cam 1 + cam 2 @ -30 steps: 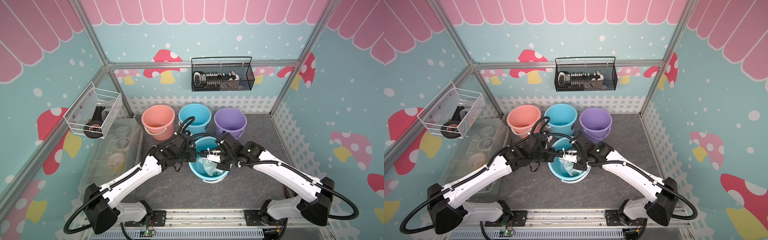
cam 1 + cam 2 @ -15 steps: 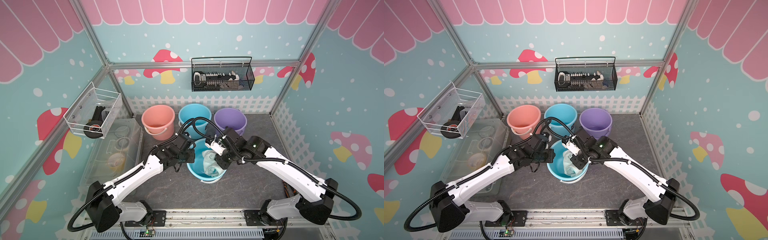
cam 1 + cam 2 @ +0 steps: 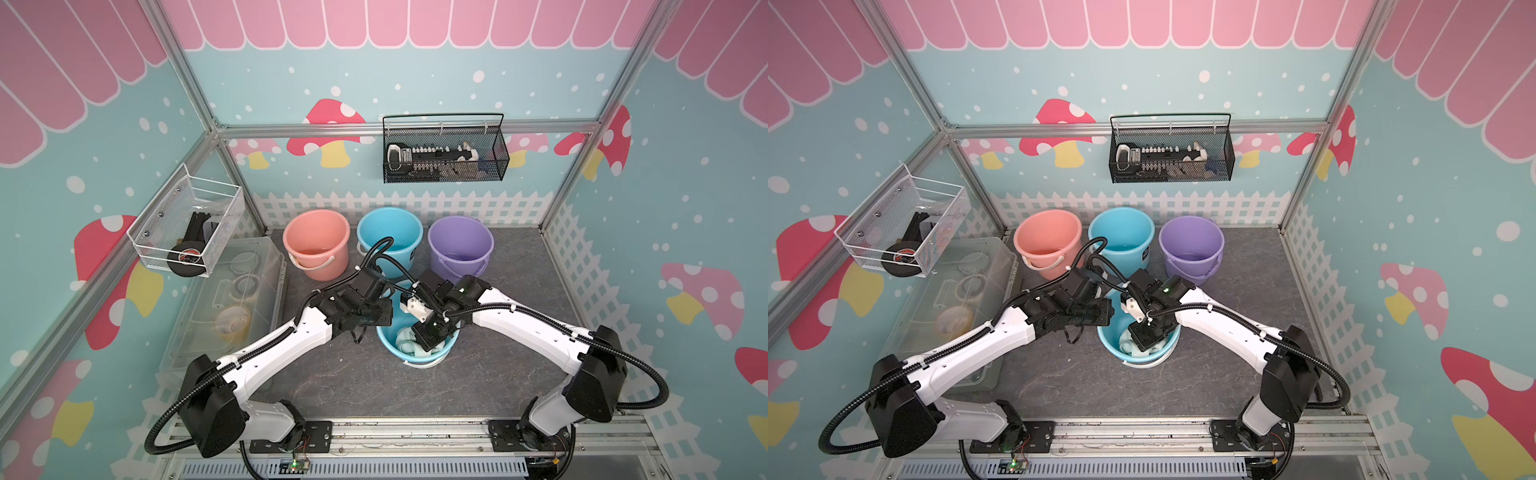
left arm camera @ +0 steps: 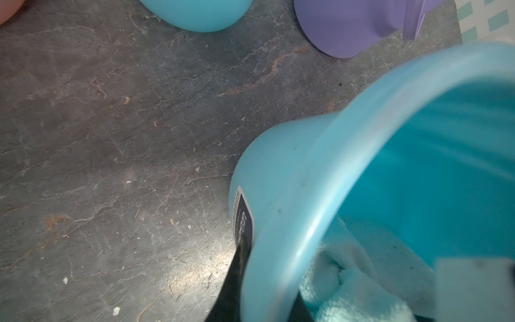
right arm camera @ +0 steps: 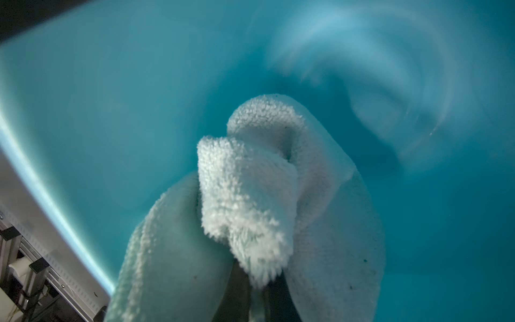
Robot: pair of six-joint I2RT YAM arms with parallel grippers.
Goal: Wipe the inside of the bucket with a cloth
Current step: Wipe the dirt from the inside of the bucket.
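Observation:
The blue bucket [image 3: 419, 360] stands at the front middle of the grey table in both top views, bucket [image 3: 1144, 360]. My left gripper [image 3: 386, 318] is shut on its left rim, one finger outside the wall and one inside; in the left wrist view the left gripper [image 4: 264, 302] pinches the rim of the bucket [image 4: 320, 195]. The pale aqua cloth [image 3: 405, 340] lies bunched inside. My right gripper [image 3: 429, 337] reaches down into the bucket, shut on the cloth [image 5: 250, 195]. In the right wrist view the right gripper [image 5: 257, 297] holds a fold against the blue inner wall [image 5: 111, 111].
A pink bucket [image 3: 316, 243], a second blue bucket [image 3: 390, 239] and a purple bucket [image 3: 460, 245] stand in a row behind. A clear plastic box [image 3: 232, 299] sits at the left. Wire baskets [image 3: 444, 160] hang on the walls. A white fence [image 3: 573, 266] edges the table.
My right gripper has swept the cloth round inside the bucket, from its right side to the back and now down toward the front. The left gripper has kept its hold on the rim.

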